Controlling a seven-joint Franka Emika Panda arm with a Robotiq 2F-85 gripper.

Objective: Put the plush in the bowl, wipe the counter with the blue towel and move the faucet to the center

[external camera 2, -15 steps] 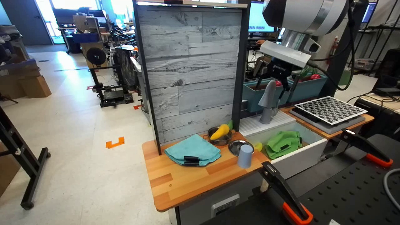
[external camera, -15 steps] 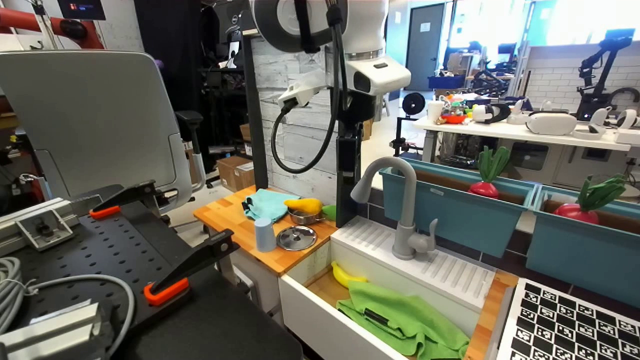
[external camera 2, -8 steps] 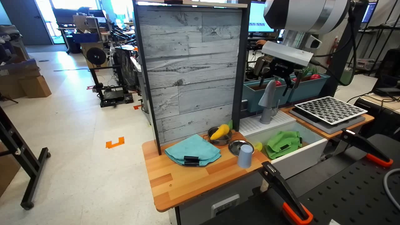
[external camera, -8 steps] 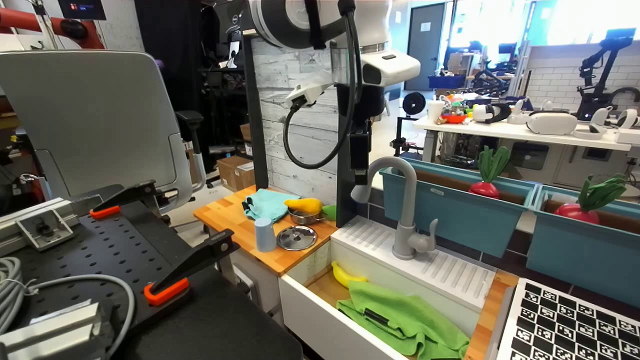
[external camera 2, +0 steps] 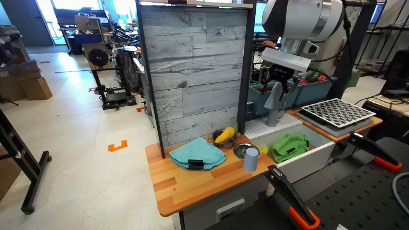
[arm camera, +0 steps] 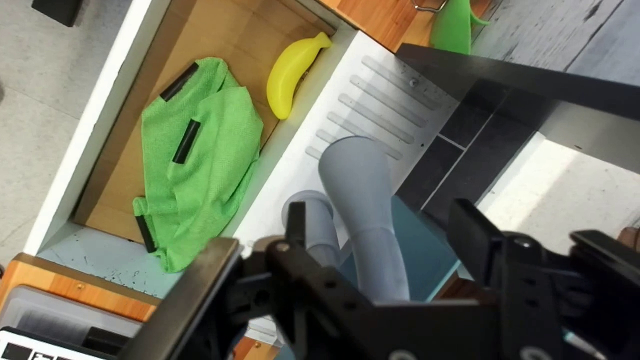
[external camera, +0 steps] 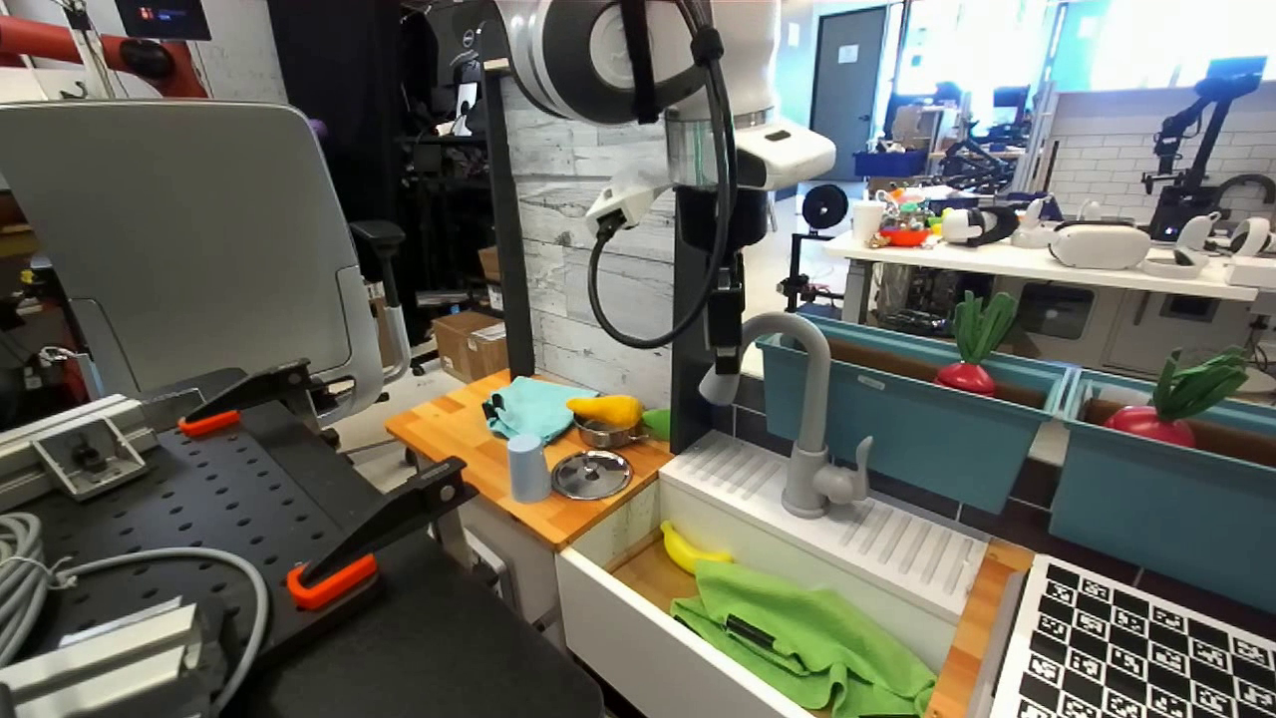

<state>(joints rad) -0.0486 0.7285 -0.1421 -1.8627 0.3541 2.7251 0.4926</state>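
The grey faucet (external camera: pixel 817 379) stands on the white ribbed ledge behind the sink; its spout points left in an exterior view. My gripper (arm camera: pixel 382 230) is open, with its fingers on either side of the spout and nothing clamped; it also shows in both exterior views (external camera: pixel 728 361) (external camera 2: pixel 273 93), at the spout's height. The yellow plush (external camera 2: pixel 225 134) with a green leaf lies in the steel bowl (external camera 2: pixel 227 145), partly over its rim. The blue towel (external camera 2: pixel 196 153) lies folded on the wooden counter (external camera 2: pixel 191 183), with black strips at its edge.
A steel lid (external camera 2: pixel 242 150) and a blue cup (external camera 2: pixel 250 161) stand near the bowl. A green towel (arm camera: pixel 210 150) and a yellow banana (arm camera: pixel 290 75) lie in the sink. Teal planters (external camera: pixel 897 424) stand behind the faucet. A dark post (external camera: pixel 695 399) rises left of it.
My gripper has moved rightward in an exterior view, towards the faucet's spout, and is a little lower. The faucet, plush, bowl and towel have not moved.
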